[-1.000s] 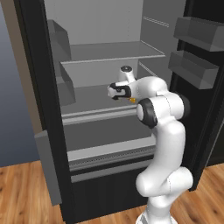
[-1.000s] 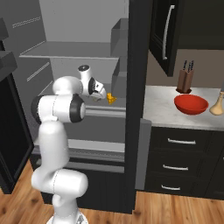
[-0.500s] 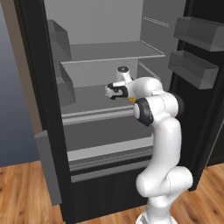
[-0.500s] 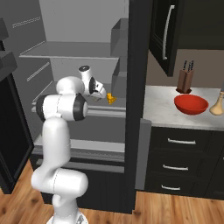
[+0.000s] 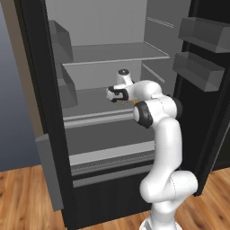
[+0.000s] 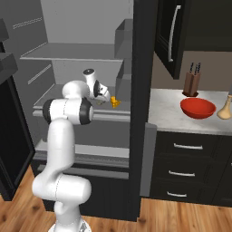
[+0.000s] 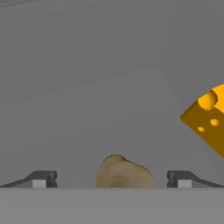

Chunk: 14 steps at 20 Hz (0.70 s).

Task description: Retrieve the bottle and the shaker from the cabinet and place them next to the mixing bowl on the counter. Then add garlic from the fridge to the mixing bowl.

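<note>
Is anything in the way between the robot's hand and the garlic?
No. The garlic lies right between the open gripper's fingertips on the fridge shelf. The cheese sits off to one side, not between them.

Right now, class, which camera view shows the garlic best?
The hand view: the garlic sits close up, centred between the open fingers on the fridge shelf. In both base views the arm hides it; I cannot make it out there.
</note>
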{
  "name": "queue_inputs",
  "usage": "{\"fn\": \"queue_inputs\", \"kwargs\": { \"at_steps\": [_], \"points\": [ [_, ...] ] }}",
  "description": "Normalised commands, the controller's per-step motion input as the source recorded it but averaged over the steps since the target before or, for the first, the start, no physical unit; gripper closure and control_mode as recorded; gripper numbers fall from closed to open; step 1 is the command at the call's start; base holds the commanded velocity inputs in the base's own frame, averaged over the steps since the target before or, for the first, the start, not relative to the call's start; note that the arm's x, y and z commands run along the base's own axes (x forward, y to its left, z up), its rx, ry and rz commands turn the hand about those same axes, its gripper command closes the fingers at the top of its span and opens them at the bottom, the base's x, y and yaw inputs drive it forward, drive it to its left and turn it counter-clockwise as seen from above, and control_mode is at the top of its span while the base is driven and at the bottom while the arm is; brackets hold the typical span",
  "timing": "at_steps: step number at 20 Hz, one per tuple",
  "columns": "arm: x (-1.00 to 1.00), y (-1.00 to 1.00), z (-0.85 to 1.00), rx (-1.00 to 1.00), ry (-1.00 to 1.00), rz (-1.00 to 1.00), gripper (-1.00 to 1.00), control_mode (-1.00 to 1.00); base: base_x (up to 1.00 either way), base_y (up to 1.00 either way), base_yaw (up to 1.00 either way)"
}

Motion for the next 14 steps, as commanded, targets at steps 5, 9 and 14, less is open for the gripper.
{"fn": "queue_inputs", "kwargs": {
  "at_steps": [5, 9, 14],
  "points": [
    [0.00, 0.00, -0.05, 0.00, 0.00, 0.00, -1.00, -1.00, 0.00, 0.00, 0.00],
    [-0.01, 0.00, -0.08, 0.00, 0.00, 0.00, -1.00, -1.00, 0.00, 0.00, 0.00],
    [-0.10, 0.00, -0.16, 0.00, 0.00, 0.00, -1.00, -1.00, 0.00, 0.00, 0.00]
  ]
}}
